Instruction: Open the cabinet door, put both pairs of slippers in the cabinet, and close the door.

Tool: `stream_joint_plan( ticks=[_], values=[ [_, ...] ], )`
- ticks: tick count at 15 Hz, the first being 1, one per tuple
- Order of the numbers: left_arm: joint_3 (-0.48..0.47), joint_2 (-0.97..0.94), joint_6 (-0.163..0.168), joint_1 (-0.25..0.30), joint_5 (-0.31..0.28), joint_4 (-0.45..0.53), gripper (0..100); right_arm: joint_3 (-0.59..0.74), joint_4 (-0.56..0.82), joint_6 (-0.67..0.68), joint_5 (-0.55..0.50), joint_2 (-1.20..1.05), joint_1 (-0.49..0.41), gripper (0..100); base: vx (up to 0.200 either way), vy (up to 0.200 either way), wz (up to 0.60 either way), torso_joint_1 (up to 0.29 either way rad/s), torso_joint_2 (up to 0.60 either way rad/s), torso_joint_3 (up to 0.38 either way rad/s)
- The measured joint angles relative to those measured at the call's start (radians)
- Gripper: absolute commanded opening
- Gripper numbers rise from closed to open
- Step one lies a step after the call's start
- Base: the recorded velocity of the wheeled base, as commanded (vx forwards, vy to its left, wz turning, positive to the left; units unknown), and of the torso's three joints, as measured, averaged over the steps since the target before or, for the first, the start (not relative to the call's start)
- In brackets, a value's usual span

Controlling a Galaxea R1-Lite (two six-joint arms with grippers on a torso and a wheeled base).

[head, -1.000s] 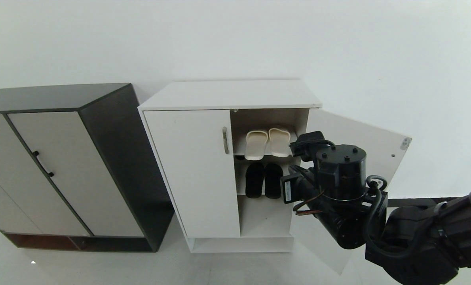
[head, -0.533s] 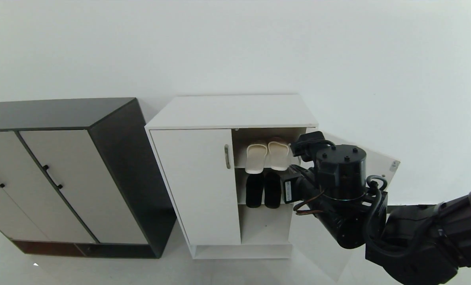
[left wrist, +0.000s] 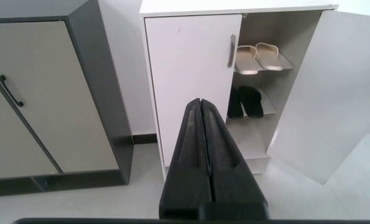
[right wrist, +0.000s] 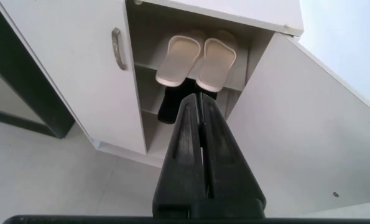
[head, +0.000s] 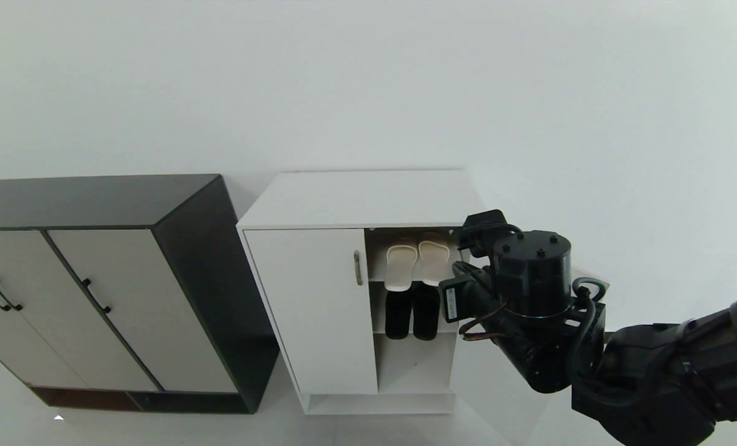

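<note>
I am looking at the white cabinet [head: 356,198], a plain box of smooth matte board with square edges, standing on a pale floor against a pale wall. Its left door [head: 309,310] is sitting closed, a slim metal bar handle [head: 357,267] running upright near its inner edge. The right door [left wrist: 340,93] is hanging wide open, showing a flat bare inner face.

Both pairs are lying inside. The cream slippers [head: 417,263], smooth and rounded like moulded foam, are resting side by side on the top shelf, their ends reaching slightly past its front edge. The black slippers [head: 412,313], matte and of the same rounded shape, are sitting on the shelf just beneath, also at the front edge.

The left end effector [left wrist: 200,102] is hanging in front of the closed door, well apart from it, its two black fingers pressed together with nothing between them. The right end effector [right wrist: 200,96] is hovering before the open compartment, likewise closed on nothing.

A small white label [head: 451,303] is showing on the right arm; its print is too small for me to read.

A dark cabinet [head: 96,285] with grey door panels and black bar handles is standing just beside the white one, to its left.
</note>
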Motion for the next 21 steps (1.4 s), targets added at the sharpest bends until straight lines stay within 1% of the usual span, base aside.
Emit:
stream_joint_plan(
  ticks=[6,10,15,18,21],
  values=[
    [0.000,0.000,0.000,0.000,0.000,0.000,0,0.001,-0.001,-0.003,0.000,0.011,0.000,0,0.000,0.000,0.00,0.007,-0.01,-0.007],
    [0.000,0.000,0.000,0.000,0.000,-0.002,0,0.002,-0.003,-0.015,-0.001,0.012,0.000,0,0.000,0.000,-0.60,-0.020,0.04,0.024],
    [0.000,0.000,0.000,0.000,0.000,0.000,0,0.008,-0.003,-0.015,0.000,0.013,0.001,0,0.000,0.000,-0.60,-0.201,0.47,0.259],
    [0.000,0.000,0.000,-0.001,0.000,0.001,0,0.007,-0.018,-0.027,-0.001,0.013,-0.015,0,0.000,0.000,0.00,-0.183,0.44,0.245],
    [0.000,0.000,0.000,0.000,0.000,0.000,0,0.006,-0.087,-0.066,0.002,0.013,-0.034,0,0.000,0.000,0.00,-0.030,0.10,0.054]
  ],
)
